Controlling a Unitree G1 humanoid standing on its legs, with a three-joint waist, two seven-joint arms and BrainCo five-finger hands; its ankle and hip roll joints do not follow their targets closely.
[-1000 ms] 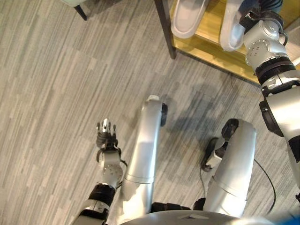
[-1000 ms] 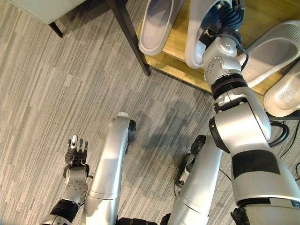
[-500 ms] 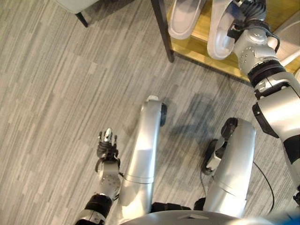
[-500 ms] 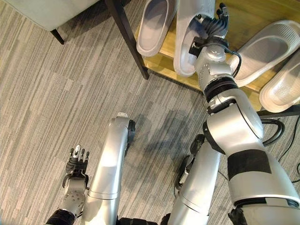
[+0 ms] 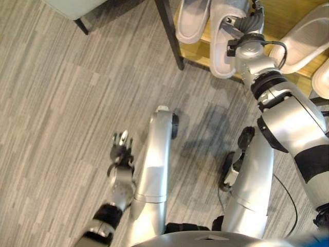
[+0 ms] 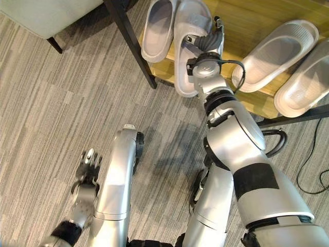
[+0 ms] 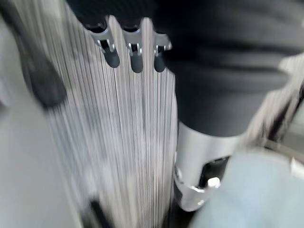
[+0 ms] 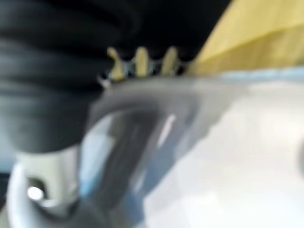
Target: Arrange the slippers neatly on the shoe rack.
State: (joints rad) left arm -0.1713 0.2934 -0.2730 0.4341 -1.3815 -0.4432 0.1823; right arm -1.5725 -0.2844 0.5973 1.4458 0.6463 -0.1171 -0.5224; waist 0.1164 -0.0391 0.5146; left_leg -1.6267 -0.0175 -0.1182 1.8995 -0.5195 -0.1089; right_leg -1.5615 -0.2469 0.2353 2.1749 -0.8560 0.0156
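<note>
The wooden shoe rack crosses the top of the eye views. On its shelf at the left lies one grey slipper. Right beside it is a second grey slipper, its heel hanging over the shelf's front edge. My right hand is open against this slipper's upper, thumb on one side and fingers running behind its rim. Two more grey slippers lie slanted on the shelf's right part. Low over the carpet hangs my left hand, open and empty, its fingers straight.
The rack's black leg stands at the shelf's left end. A pale seat on dark legs stands at the far left. Grey striped carpet covers the floor in front of the rack.
The camera has shifted. My right hand has pushed the slipper leftwards until it sits close against the left slipper. The left hand has stayed low over the carpet.
</note>
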